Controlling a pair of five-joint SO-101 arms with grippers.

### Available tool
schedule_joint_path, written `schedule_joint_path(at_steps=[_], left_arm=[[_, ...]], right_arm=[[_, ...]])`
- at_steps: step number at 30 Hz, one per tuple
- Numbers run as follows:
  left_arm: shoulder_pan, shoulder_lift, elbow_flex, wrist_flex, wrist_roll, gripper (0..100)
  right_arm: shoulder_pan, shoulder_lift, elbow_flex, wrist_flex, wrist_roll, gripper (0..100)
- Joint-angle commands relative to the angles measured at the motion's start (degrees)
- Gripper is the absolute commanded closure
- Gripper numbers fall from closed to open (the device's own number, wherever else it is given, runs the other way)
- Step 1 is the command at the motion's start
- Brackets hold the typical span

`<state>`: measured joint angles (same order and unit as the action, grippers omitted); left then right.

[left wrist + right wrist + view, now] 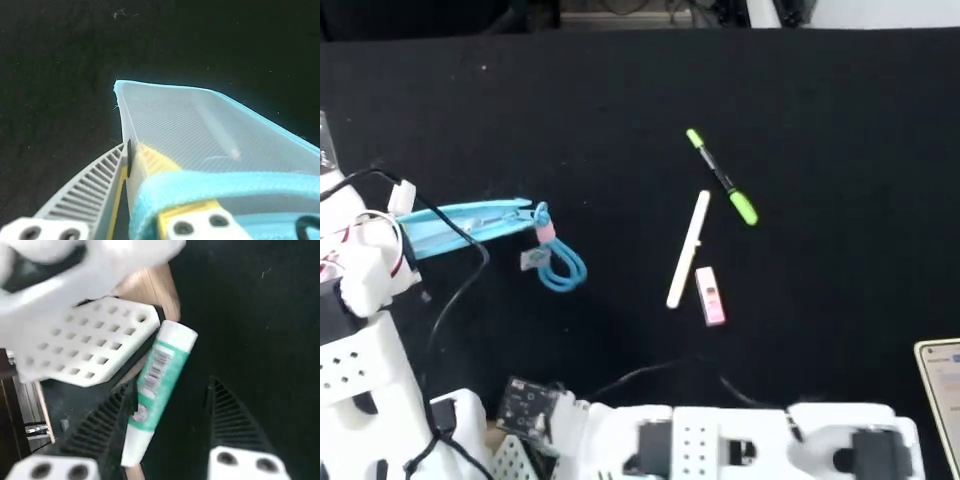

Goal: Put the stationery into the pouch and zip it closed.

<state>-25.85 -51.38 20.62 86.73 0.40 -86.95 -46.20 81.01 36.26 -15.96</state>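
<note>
My left gripper (131, 167) is shut on one end of the translucent pouch (200, 130) with blue trim, holding it over the black table. In the high view the pouch (470, 222) points right from the left arm, and its blue strap loop (560, 268) hangs from its far end. A green highlighter (722, 180), a cream stick (688, 250) and a pink eraser (710, 296) lie mid-table, apart from the pouch. My right gripper (170, 386) is open low over the table's near edge. A green-and-white tube (156, 390) lies between its fingers, close to one.
The right arm (720, 440) lies folded along the near edge. A white perforated arm base (85, 345) and the wooden table edge (150, 287) are close to the right gripper. A phone-like object (945, 385) sits at the right edge.
</note>
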Motion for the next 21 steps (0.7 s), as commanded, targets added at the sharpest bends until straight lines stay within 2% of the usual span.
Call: schedule_joint_path(at_steps=[1,8,11,15,16,21], left_arm=[[-0.57,-0.97,-3.82,-0.97,0.09,97],[-0.57,-0.97,-3.74,-0.97,0.09,97],[-0.48,-0.97,-3.74,-0.97,0.09,97],[-0.22,-0.97,-3.82,-0.97,0.09,97],[-0.22,-0.97,-3.82,-0.97,0.09,97],[-0.22,-0.97,-3.91,-0.97,0.09,97]], right_arm=[[0.09,12.09,-9.98,-0.26,-0.62,78.4],[0.35,24.66,-19.38,8.09,-0.09,78.4],[4.40,26.59,-19.38,9.76,0.00,80.7],[17.49,25.89,-21.49,12.48,1.41,96.1],[21.19,25.19,-22.11,12.92,4.92,99.2],[41.14,17.71,-23.16,19.08,24.79,98.8]])
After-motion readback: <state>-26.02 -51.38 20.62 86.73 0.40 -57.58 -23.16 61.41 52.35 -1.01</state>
